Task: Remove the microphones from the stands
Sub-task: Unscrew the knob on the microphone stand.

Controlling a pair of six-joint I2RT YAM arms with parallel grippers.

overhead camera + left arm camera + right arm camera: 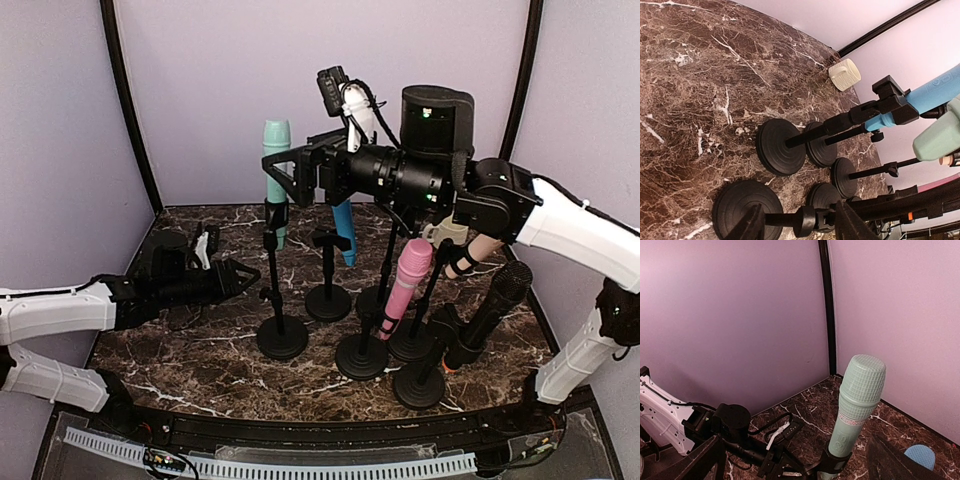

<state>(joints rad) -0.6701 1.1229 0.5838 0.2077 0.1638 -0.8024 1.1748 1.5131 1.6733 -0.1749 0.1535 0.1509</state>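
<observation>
A mint-green microphone (276, 140) stands upright in the clip of the leftmost black stand (282, 338). My right gripper (281, 176) is open at the microphone's height. In the right wrist view the microphone (859, 390) rises between the spread fingers of that gripper (795, 442), nearer the right one, touching neither. My left gripper (248, 276) reaches in low from the left, close to the stand's pole. In the left wrist view the gripper (797, 222) is rolled on its side. Its fingers are apart, with the pole and collar (807, 220) showing between them; no contact shows.
Several more black stands crowd the middle and right, holding a blue microphone (343, 232), a pink one (410, 280) and a black one (500, 300). A cream cup-like object (845, 75) lies near the back wall. Purple walls close in on three sides.
</observation>
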